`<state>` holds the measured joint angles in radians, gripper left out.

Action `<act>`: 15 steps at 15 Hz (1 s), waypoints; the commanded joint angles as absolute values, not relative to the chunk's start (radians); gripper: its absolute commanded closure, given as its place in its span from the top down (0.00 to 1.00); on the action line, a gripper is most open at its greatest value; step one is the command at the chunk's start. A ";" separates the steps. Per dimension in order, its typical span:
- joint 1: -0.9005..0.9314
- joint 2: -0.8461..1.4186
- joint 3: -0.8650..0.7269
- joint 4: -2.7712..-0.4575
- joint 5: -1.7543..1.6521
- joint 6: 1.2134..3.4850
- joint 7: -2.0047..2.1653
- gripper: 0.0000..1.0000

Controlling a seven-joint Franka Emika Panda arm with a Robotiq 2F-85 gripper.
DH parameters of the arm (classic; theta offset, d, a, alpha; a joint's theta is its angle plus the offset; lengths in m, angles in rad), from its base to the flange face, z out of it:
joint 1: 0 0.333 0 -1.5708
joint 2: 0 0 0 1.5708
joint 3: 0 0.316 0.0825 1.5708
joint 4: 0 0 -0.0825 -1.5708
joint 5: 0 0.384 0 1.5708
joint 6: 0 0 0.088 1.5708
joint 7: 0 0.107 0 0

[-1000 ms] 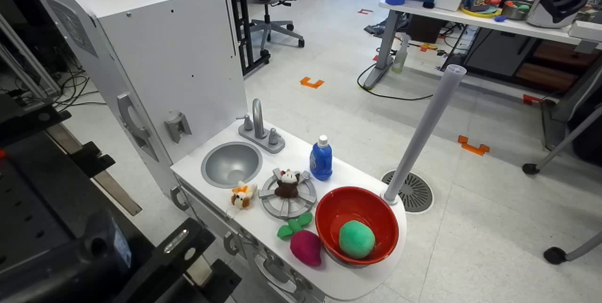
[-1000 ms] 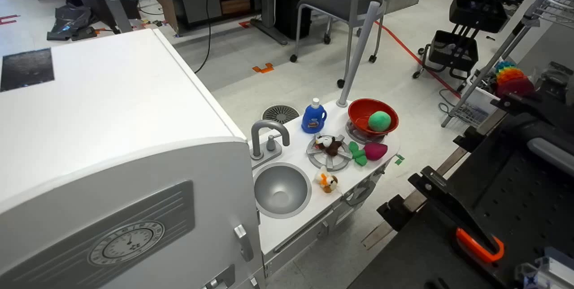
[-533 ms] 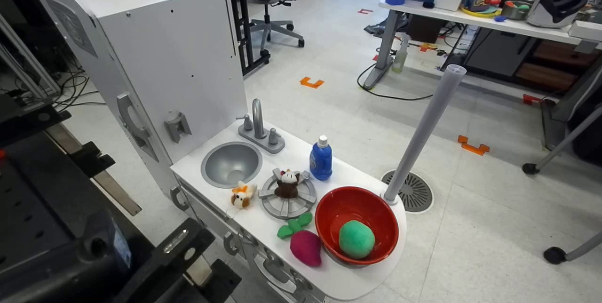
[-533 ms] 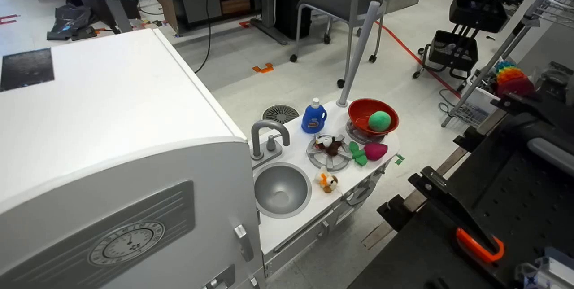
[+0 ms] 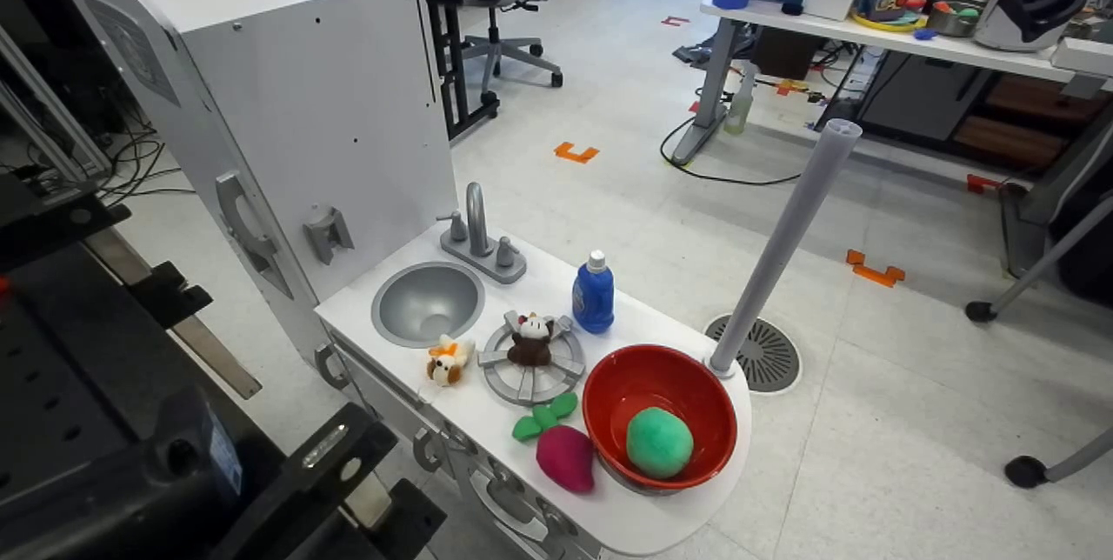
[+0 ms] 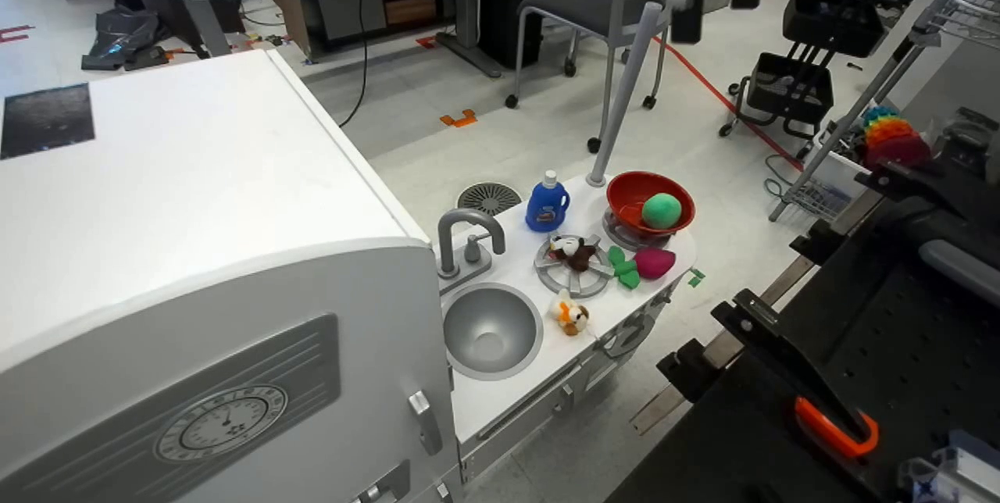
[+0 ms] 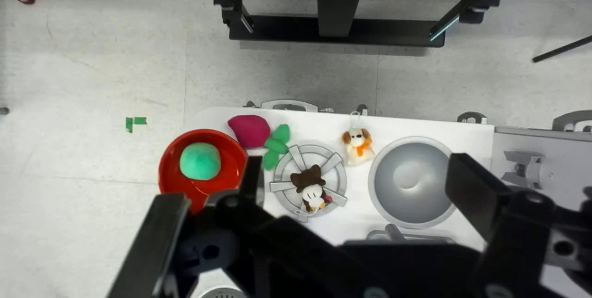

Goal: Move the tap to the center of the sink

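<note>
In both exterior views the tap point(image 5: 480, 242) stands upright on the counter point(image 5: 549, 296), just beside the sink point(image 5: 423, 303); a toy dog point(image 7: 358, 146) lies near it. My hand point(image 6: 717, 12), spread wide, hangs high above, well apart from the tap.

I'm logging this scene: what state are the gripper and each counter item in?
Gripper, open
Sink, empty
Tap, upright, spout turned off the sink's center
Red bowl, upright, holding a green ball
Blue bottle, upright, capped
Plush dog, beside the sink
Brown plush, on the burner
Plush beet, lying down
Grey post, upright
</note>
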<state>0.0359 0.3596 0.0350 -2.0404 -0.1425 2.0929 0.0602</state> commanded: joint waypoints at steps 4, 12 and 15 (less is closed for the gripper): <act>0.116 0.809 -0.039 -1.724 -0.312 2.268 0.085 1.00; 0.207 1.172 -0.074 -1.410 -0.356 2.265 0.053 1.00; 0.264 1.228 -0.072 -1.354 -0.372 2.275 0.036 1.00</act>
<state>0.2195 1.1692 -0.0690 -1.4374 -0.3425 2.2755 0.0615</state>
